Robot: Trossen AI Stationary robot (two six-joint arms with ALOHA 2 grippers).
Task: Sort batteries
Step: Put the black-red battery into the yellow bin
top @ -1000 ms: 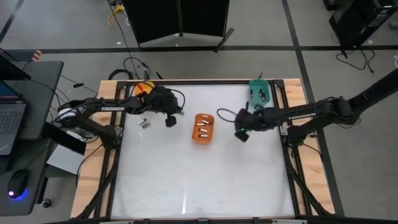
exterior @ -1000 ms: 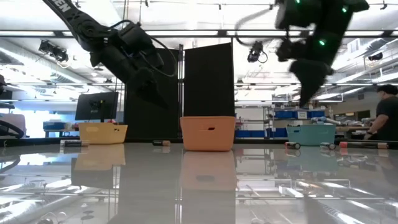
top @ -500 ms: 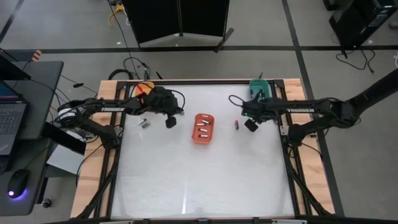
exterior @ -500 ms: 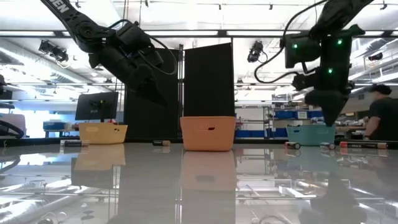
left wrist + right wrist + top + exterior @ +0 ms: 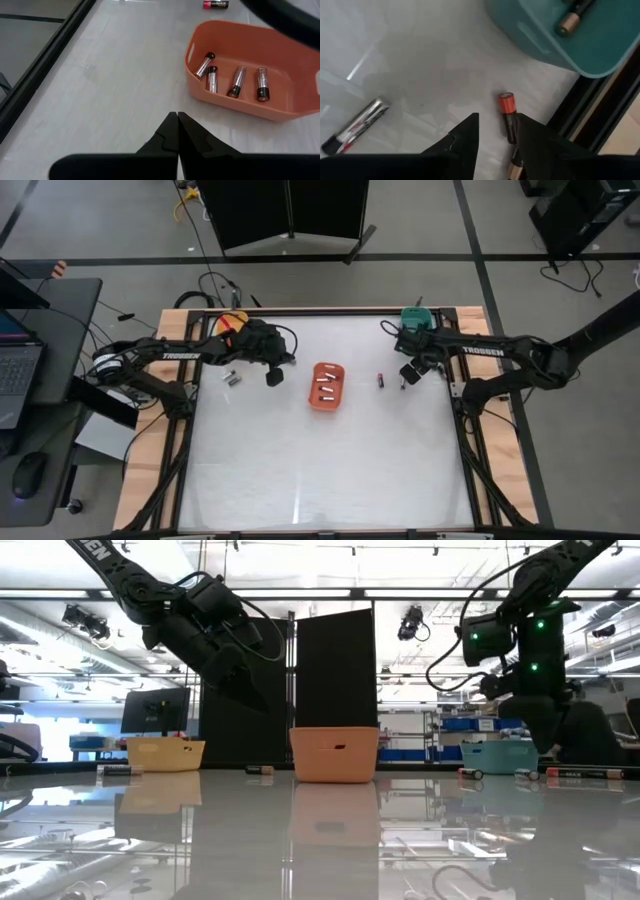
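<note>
Right jaws over a loose cell by the teal tray.

Your right gripper hangs with jaws parted and empty above a dark cylindrical battery with an orange-red end, lying on the glossy white table just beside the rounded teal plastic tray. A silvery battery with a red band lies near. Your left gripper is closed on nothing, near the rounded orange plastic tray, which holds four silvery dark-ended batteries.
</note>
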